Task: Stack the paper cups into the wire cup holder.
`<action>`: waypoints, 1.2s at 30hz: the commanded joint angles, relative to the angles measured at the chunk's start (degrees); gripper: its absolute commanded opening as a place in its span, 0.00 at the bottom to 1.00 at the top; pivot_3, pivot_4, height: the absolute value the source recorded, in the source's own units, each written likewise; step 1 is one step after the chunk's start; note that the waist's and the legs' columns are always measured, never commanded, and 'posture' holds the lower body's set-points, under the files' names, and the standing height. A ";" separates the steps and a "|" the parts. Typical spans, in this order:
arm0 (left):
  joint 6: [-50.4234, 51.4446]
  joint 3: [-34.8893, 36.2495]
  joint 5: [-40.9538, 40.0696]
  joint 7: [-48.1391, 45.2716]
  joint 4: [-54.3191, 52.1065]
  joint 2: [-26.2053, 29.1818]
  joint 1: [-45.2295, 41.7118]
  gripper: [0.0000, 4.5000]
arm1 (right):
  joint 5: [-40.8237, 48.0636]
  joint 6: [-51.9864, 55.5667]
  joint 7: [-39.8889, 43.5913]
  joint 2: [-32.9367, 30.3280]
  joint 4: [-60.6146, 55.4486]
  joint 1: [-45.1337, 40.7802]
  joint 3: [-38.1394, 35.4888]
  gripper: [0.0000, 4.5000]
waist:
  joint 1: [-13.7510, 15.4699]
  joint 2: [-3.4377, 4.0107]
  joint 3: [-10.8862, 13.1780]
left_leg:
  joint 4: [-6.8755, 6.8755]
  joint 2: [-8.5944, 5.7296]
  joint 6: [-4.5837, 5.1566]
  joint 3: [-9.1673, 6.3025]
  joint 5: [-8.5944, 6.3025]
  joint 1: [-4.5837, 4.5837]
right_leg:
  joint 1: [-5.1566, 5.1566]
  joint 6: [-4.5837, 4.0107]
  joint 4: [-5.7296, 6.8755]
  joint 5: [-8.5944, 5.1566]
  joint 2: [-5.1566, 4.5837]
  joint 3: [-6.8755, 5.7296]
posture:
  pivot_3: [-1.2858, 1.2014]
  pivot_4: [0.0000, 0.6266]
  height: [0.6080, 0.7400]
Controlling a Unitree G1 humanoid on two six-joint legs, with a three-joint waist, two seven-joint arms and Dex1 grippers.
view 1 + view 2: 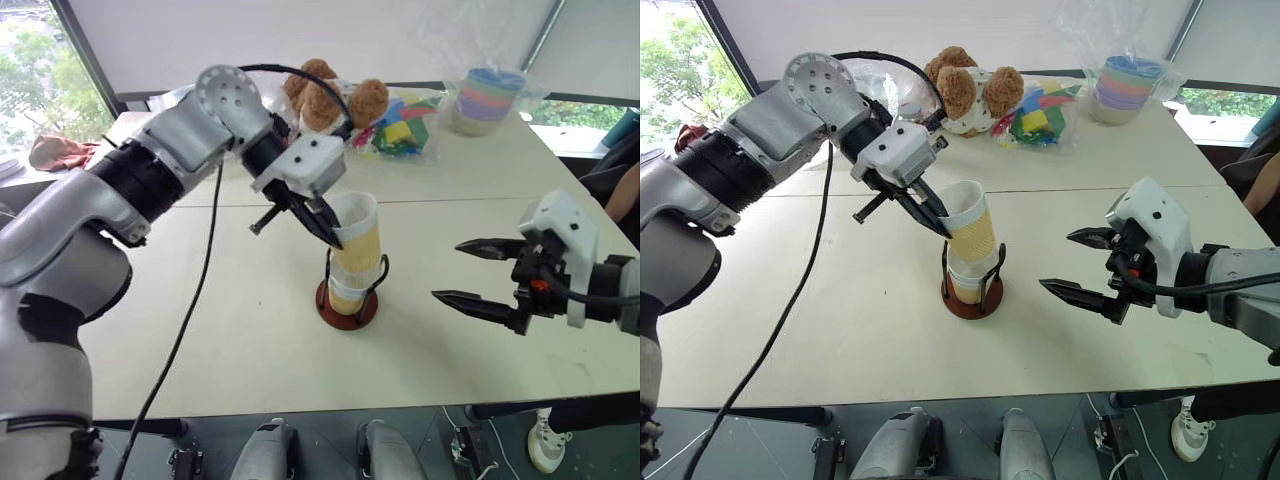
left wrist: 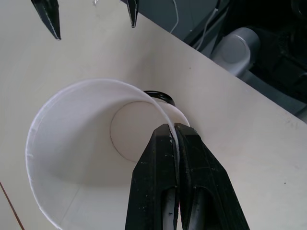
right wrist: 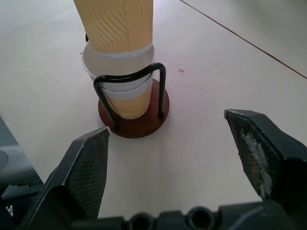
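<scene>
**Yellow-tan cup going on top, nearly there**

Paper, ribbed, yellow-tan with a white rim: that's the top cup (image 1: 357,235) I've got right now, sitting tilted in the mouth of the cups already in the wire holder (image 1: 348,297). From the right wrist view I count two white rims nested inside the black loops, so by my reckoning that's two down and this is the third and last. It isn't seated yet; most of its body stands above the wire and it leans toward my left arm.

The left gripper (image 1: 325,222) is pinched tight on the cup's rim, one finger inside and one outside the wall. What's left, I think: straighten it, push it down, let go.

The right gripper (image 1: 478,272) is spread wide with nothing in it, hanging off to the right of the holder, well clear, pointing at it.

The holder is near the middle of the pale table (image 1: 250,350). Further back there's a teddy bear (image 1: 325,95), a bag of bright toy bits (image 1: 402,125) and a wrapped stack of pastel cups (image 1: 488,98), none of it part of the job.

Writing or logos? Nothing I can read anywhere, the cups look plain.
</scene>
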 commanded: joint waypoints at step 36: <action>34.30 65.07 10.08 71.59 -37.09 -6.53 66.99 0.87 | -27.04 -33.62 -12.31 23.08 26.02 3.62 11.55 0.93 | 0.05 0.12 -0.15 | -0.02 -0.08 -0.06 -0.05 0.01 0.45 | 0.34 0.11 0.10 -0.02 -0.16 0.27 | 0.52 0.24 1.00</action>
